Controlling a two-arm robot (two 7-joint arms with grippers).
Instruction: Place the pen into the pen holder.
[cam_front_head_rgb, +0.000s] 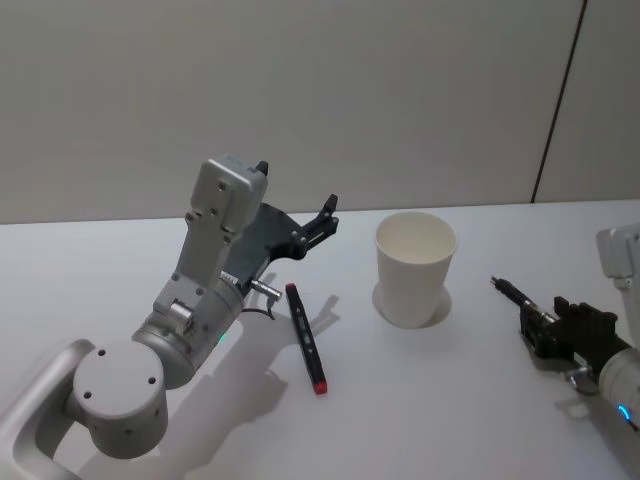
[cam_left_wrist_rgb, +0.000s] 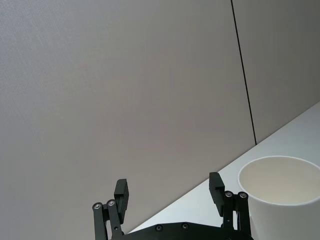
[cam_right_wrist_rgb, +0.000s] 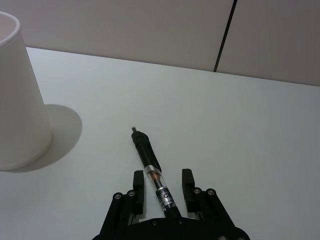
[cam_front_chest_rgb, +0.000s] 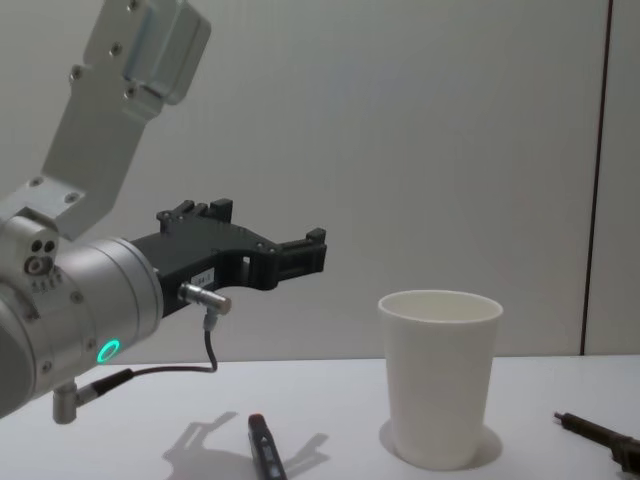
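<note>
Right wrist view, pen (cam_right_wrist_rgb: 148, 151) within right tool (cam_right_wrist_rgb: 162, 174) (pen holder (cam_right_wrist_rgb: 20, 100) apart)

Head looks down; chest low, level; both share pen holder (cam_front_head_rgb: 414, 268).

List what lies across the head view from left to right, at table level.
Red-ended black pen → white paper cup → second black pen → right gripper at that pen's rear. The left gripper, open, hangs above the first pen, so it is left out.
</note>
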